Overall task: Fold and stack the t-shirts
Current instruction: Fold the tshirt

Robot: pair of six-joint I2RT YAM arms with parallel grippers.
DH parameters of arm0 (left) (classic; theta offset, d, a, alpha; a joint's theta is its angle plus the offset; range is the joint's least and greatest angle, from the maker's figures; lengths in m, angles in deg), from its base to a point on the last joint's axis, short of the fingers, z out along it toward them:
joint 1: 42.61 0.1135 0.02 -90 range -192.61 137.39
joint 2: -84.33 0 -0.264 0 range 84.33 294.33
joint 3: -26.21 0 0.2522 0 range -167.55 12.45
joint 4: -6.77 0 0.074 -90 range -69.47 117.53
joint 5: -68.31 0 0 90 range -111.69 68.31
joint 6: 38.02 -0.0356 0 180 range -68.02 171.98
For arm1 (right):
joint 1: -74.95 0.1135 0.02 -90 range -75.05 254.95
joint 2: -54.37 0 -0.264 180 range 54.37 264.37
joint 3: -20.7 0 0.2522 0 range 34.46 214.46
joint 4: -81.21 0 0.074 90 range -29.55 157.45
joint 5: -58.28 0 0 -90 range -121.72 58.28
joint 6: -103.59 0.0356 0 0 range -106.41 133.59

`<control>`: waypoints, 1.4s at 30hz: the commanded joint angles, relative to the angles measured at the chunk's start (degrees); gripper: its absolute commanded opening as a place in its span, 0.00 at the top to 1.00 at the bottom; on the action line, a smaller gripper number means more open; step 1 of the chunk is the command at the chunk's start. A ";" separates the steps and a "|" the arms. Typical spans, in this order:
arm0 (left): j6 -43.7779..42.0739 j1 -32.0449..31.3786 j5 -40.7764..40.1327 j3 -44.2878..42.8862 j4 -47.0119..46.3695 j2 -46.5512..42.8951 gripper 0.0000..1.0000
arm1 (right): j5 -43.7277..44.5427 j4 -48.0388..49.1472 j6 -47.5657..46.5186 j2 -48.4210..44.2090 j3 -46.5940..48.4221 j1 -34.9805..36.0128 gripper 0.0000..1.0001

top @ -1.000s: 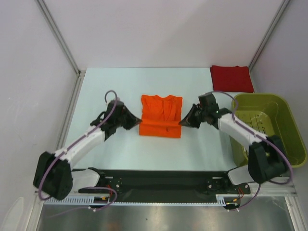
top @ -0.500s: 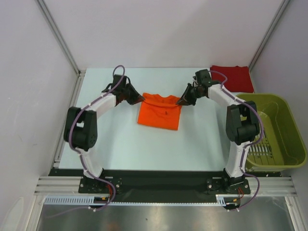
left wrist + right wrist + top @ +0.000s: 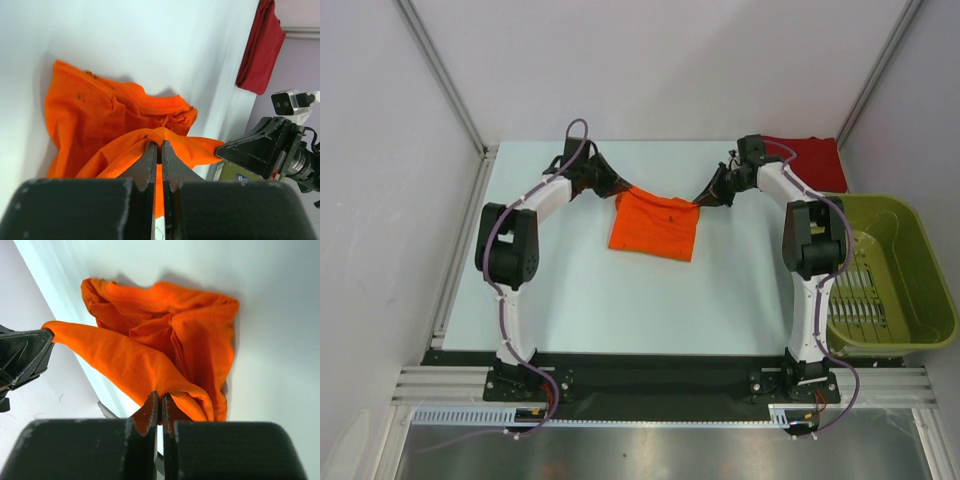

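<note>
Both arms have reached farther toward the far desk (image 3: 570, 290) edge, left gripper (image 3: 623, 187) and right gripper (image 3: 702, 199) each clamped on a far corner of the orange shirt (image 3: 655, 230) mid-desk, its held edge running left-right between them, red shirt (image 3: 815, 160) nearest the right arm.

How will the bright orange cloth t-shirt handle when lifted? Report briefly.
Probably floppy: the bright orange cloth t-shirt sags between the left gripper and right gripper. Likely light: two pinches carry its raised edge. It might slip, since only small folds are clamped.
</note>
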 commanded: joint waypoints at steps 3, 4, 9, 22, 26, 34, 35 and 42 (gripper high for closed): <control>0.49 2.04 0.38 -3.31 -1.00 1.26 0.92 | -3.06 -1.84 -1.24 3.99 6.21 -0.75 0.99; 0.57 2.13 0.81 -3.40 -1.17 2.39 0.92 | -3.58 -0.97 -0.98 4.78 6.39 -0.84 0.99; 0.14 2.49 2.84 -7.09 0.14 6.18 0.89 | -3.59 -0.44 -0.45 6.63 7.27 -1.19 0.98; -1.18 3.28 3.36 -13.32 1.11 12.59 0.80 | -2.46 2.46 0.34 13.04 13.14 -3.03 0.76; -8.80 4.24 4.25 -24.08 7.06 17.42 0.64 | -0.34 0.01 -1.23 17.43 21.31 -4.44 0.72; -25.62 5.65 -2.97 -24.97 17.68 5.60 0.49 | 4.68 -9.06 -10.64 9.72 22.14 -5.58 0.48; -24.83 5.56 -0.88 -16.92 14.76 2.61 0.49 | 4.06 -8.01 -10.47 6.14 19.60 -5.41 0.48; -8.85 1.62 17.32 11.62 -21.44 -6.83 0.51 | -6.55 26.90 4.80 -4.89 -7.73 -2.43 0.54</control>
